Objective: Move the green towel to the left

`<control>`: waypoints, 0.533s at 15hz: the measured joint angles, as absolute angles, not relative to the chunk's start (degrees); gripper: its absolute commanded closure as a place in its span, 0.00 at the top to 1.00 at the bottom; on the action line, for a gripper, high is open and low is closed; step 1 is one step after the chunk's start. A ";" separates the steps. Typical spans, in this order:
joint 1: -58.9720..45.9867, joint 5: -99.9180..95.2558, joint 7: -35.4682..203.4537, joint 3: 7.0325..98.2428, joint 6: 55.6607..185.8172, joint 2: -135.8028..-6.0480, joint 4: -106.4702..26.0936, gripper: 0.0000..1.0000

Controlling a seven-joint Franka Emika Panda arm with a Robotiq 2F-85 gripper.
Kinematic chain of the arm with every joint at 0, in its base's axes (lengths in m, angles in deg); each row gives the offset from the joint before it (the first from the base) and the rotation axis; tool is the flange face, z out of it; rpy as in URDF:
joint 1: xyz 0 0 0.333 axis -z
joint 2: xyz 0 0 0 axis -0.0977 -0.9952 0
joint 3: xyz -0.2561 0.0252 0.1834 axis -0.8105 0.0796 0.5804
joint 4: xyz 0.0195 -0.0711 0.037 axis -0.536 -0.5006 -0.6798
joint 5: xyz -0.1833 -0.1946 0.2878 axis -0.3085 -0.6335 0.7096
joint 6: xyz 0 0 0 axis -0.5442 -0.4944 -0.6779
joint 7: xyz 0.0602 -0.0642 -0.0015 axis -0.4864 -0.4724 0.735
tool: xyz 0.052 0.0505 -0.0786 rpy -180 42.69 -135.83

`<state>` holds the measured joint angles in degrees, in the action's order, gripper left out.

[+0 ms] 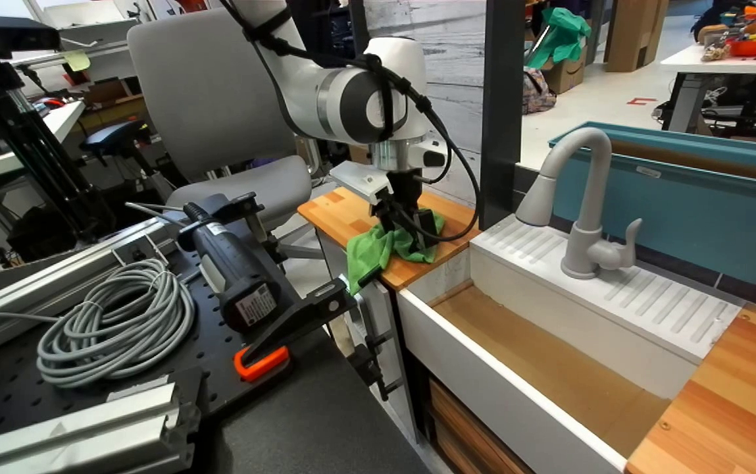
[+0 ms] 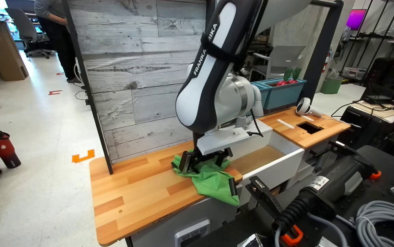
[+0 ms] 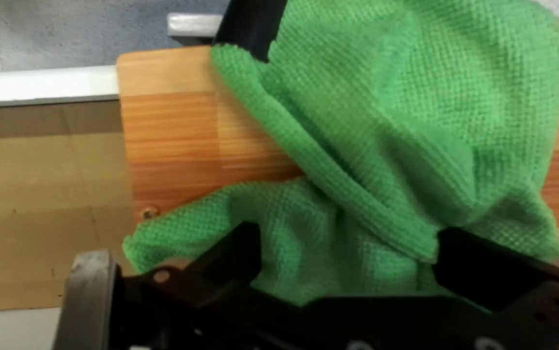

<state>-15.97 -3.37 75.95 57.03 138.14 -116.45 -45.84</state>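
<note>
The green towel (image 1: 368, 253) lies crumpled on a wooden counter (image 1: 335, 210), with one end hanging over the front edge. It also shows in an exterior view (image 2: 214, 185) and fills much of the wrist view (image 3: 405, 97). My gripper (image 2: 202, 165) points down at the towel; it also shows in an exterior view (image 1: 407, 238). In the wrist view, its fingers (image 3: 349, 248) are wide apart with towel folds between and below them. The right finger seems to touch a fold. A black strip (image 3: 252, 24) shows at the hanging corner of the towel.
A white sink basin (image 1: 516, 368) with a grey faucet (image 1: 591, 197) adjoins the counter. A wood-look panel (image 2: 138, 68) stands behind the counter. A black cart (image 1: 299, 408) with a power tool (image 1: 233, 270), a coiled cable (image 1: 121, 322) and a clamp stands close in front.
</note>
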 measured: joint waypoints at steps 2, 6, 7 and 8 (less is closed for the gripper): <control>-17.71 -3.46 76.01 57.02 137.46 -117.48 -44.21 1.00; -22.33 -3.71 76.04 57.09 135.13 -118.57 -41.28 1.00; -23.68 -3.77 76.04 57.10 134.47 -118.88 -40.47 1.00; -25.03 -3.83 76.04 57.11 133.83 -119.20 -39.62 1.00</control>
